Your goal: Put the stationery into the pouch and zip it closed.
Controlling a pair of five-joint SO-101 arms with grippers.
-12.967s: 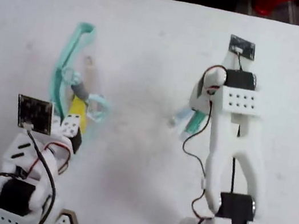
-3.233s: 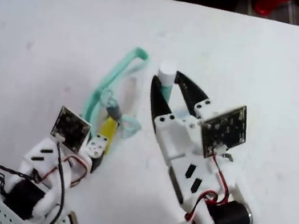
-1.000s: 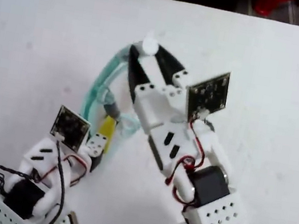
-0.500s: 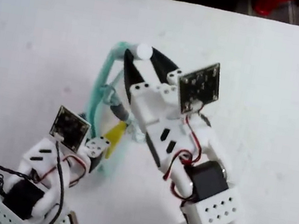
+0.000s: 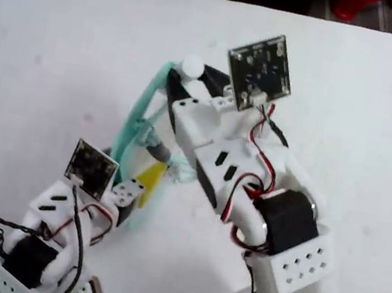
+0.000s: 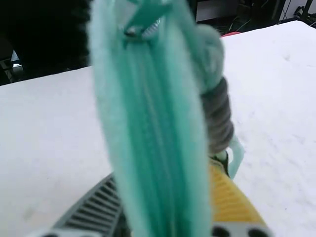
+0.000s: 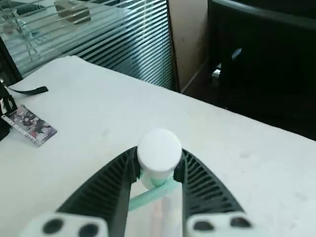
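High view: two grippers at a clear, teal-edged zip pouch (image 5: pixel 139 114) on a white table (image 5: pixel 373 87)
Right gripper (image 5: pixel 190 79) is clamped tight around a white-capped round stick (image 5: pixel 191 64) at the pouch's far end; left gripper (image 5: pixel 140 182), with one yellow finger, pinches the pouch's near end

White table (image 5: pixel 58 23) — card (image 7: pixel 29 127), blinds (image 7: pixel 98 34)

High overhead; wrist cameras close, sharing pouch (image 5: pixel 140 110).

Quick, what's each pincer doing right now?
Left pincer: closed, holding the pouch.
Right pincer: closed on the white-capped stick.
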